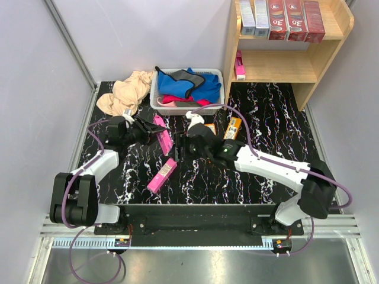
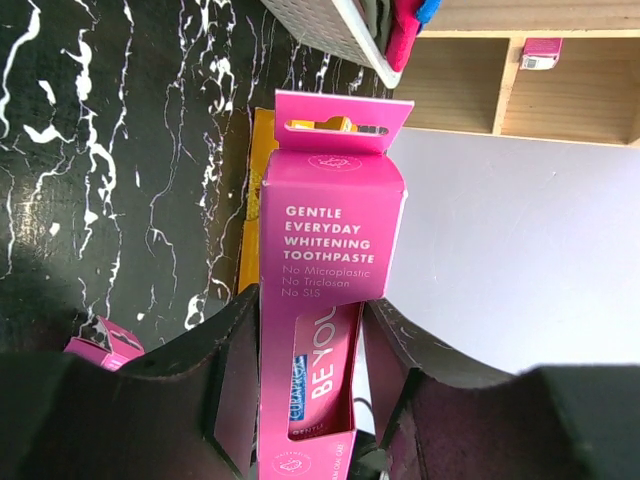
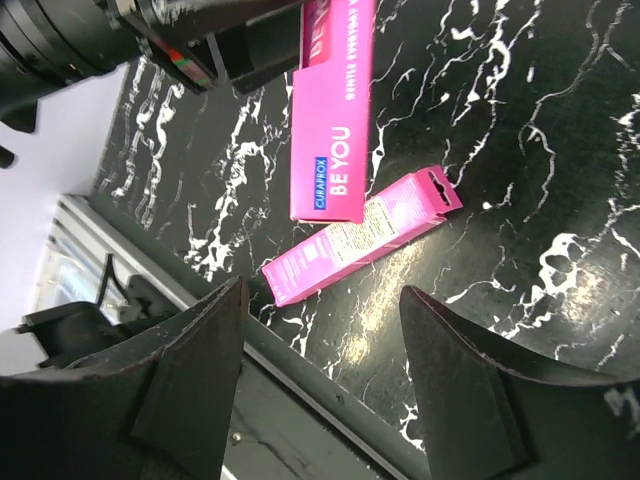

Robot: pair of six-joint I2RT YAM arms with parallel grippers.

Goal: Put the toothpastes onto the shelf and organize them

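Pink carton's in my L arm. The left gripper [image 2: 312, 310] has its jaws pinching the held pink box [image 2: 330, 225] across the narrow sides, approx mid-length, w/ the hang-tab end pointing away from the wrist. On the top cam that grip sits at 10 o'clock from table centre. The box looks lifted off the black marble table [image 1: 266, 118], but I can't confirm.

The right gripper [image 3: 320, 335] is near table centre, just at 3 o'clock of the held box. Its jaws are spread wide w/ nothing between them. Its wrist cam looks down on the loose pink box [image 3: 360, 235], which lies flat on the table at 7 o'clock from centre, apart from both grippers. Two orange boxes [image 1: 233, 127] lie flat at 12–1 o'clock of the R gripper, and the arm partly hides one of them.

The shelf [image 1: 331, 41] stands at the table's 1 o'clock corner.
- **Top tier, L to R:** two silver-grey boxes [image 1: 254, 18], then three dark red boxes [image 1: 294, 19], all upright in one close row.
- **Lower tier:** one shelved pink box [image 1: 239, 65], lying flat against the L side panel.

The white basket [image 1: 155, 97] is at 12 o'clock w/ blue and pink cloths inside. A beige cloth [image 1: 125, 92] is bunched just beside it at 11 o'clock.
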